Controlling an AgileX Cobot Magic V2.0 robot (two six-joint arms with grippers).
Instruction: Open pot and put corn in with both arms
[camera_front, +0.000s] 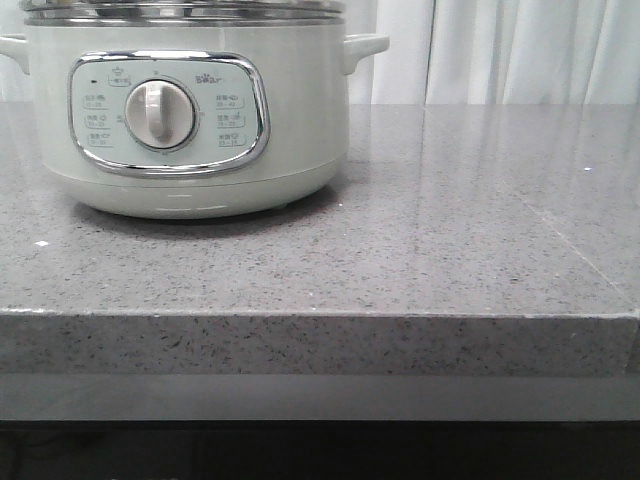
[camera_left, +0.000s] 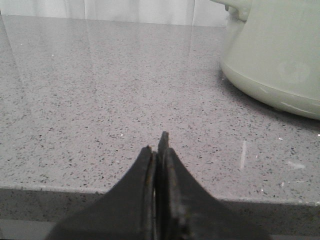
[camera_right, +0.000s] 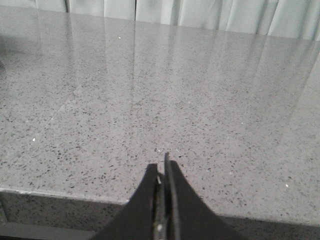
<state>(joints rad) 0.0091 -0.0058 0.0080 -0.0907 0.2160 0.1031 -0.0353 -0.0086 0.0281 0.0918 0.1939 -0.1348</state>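
The large round pale grey-green electric pot (camera_front: 185, 110) stands lidded on the left of the speckled grey desk (camera_front: 450, 230), nearer the left end effector (camera_left: 161, 150), which, like the right end effector (camera_right: 163, 172), is pressed together; no corn shows.

The pale grey-green pot (camera_front: 190, 110) stands upright at the upper left of the front view, lid on, white dial facing the camera.

A grey speckled stone surface (camera_front: 480, 250) with a thick front edge filled the scene, polished enough to mirror pale streaks of light. Behind it hung white pleated curtains (camera_front: 520, 50). Below the edge lay dark shadow.
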